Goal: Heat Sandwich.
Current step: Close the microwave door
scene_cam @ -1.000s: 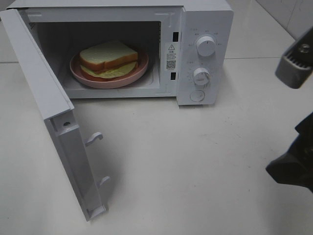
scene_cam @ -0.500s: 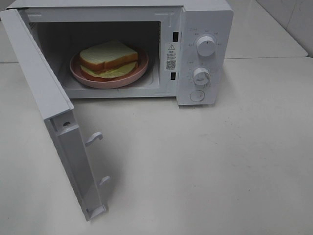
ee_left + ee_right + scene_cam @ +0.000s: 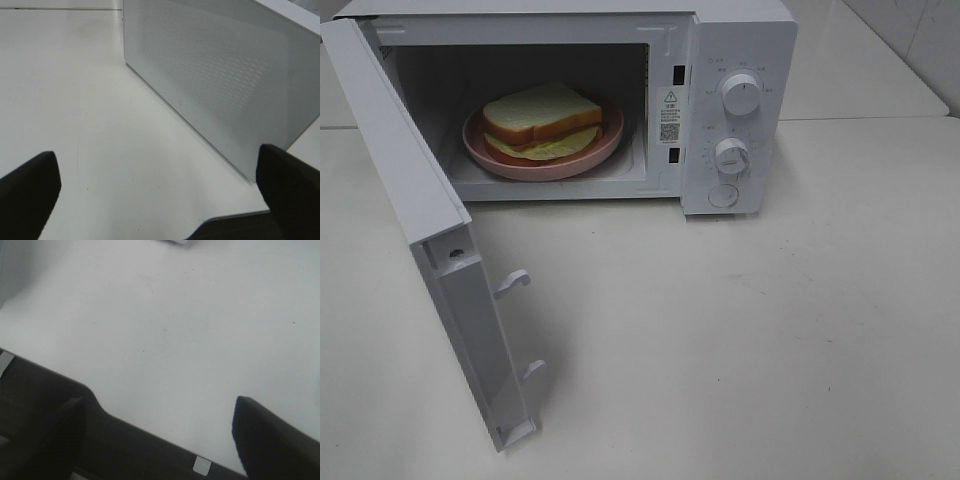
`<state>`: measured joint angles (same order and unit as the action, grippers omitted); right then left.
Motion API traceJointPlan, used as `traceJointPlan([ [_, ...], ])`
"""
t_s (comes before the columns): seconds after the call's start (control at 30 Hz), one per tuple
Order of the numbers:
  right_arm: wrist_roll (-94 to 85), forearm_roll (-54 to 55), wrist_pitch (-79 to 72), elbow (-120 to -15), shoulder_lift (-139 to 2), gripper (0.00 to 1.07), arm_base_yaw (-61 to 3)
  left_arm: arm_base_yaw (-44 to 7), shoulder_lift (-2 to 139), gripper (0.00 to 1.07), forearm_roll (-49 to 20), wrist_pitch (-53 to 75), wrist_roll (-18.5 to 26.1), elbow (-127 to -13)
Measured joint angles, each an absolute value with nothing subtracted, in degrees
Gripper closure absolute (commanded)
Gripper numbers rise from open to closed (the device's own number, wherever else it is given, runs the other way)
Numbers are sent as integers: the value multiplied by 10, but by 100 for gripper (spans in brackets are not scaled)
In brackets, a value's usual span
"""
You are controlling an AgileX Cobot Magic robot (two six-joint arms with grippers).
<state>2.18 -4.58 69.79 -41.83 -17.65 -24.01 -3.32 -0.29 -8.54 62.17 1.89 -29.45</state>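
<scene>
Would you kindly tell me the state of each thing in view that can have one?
Door: open, swung wide.
Sandwich: on the plate, inside the microwave.
Plate: inside the microwave, carrying the sandwich.
Knobs: settings too small to read.
Left gripper: jaws open, empty.
Right gripper: jaws open, empty.

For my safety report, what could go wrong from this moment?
1. The door is wide open with the sandwich on its plate inside; heating cannot start until it latches.
2. The open left gripper faces the door's outer side; a hard push might slam it or slide the microwave.
</scene>
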Motion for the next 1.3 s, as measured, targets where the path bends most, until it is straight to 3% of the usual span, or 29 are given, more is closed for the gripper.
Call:
traceJointPlan([
  [0.27, 39, -52, 697, -418, -125, 31, -179, -33, -3, 7, -85, 622, 19, -295],
  [0.77, 48, -53, 580, -296, -23, 31, -61, -33, -3, 7, -85, 622, 19, -295],
  [1.3, 46, -53, 578, -287, 2, 31, -37, -33, -3, 7, -85, 622, 19, -295],
])
